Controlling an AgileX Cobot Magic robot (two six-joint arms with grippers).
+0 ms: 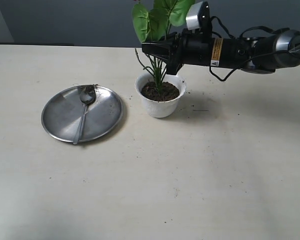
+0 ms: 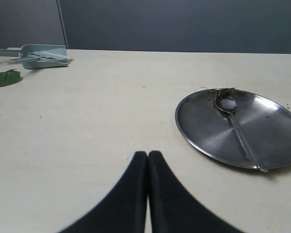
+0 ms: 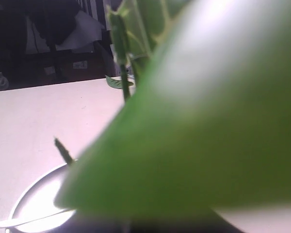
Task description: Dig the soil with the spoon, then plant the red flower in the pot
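Most of the task looked done. The slim silver metal spoon with the long thin handle lay on the round steel plate to the left of the pot, apart from both hands, with a few soil fibres clinging around its bowl, so I judged the digging over. The small white ceramic pot with the scalloped rim stood on the pale worktop just right of the plate, holding dark brown crumbly soil. The artificial red flower, with its thin green stem, narrow blades and broad green leaves, stood upright with its base sunk in that soil; its petals were almost wholly cut off by the top edge of the exterior view. What seemed left was to let go of the plant and draw the arm away, provided the stem would stand on its own.

The right hand reached in from the right above the pot, its fingers nearly pressed together at the stem among the leaves; it appeared to pinch the flower there, though foliage hid the exact contact, and a blurred leaf filled its own wrist view. The left hand hovered over bare worktop near the plate, fingers pressed together, holding nothing
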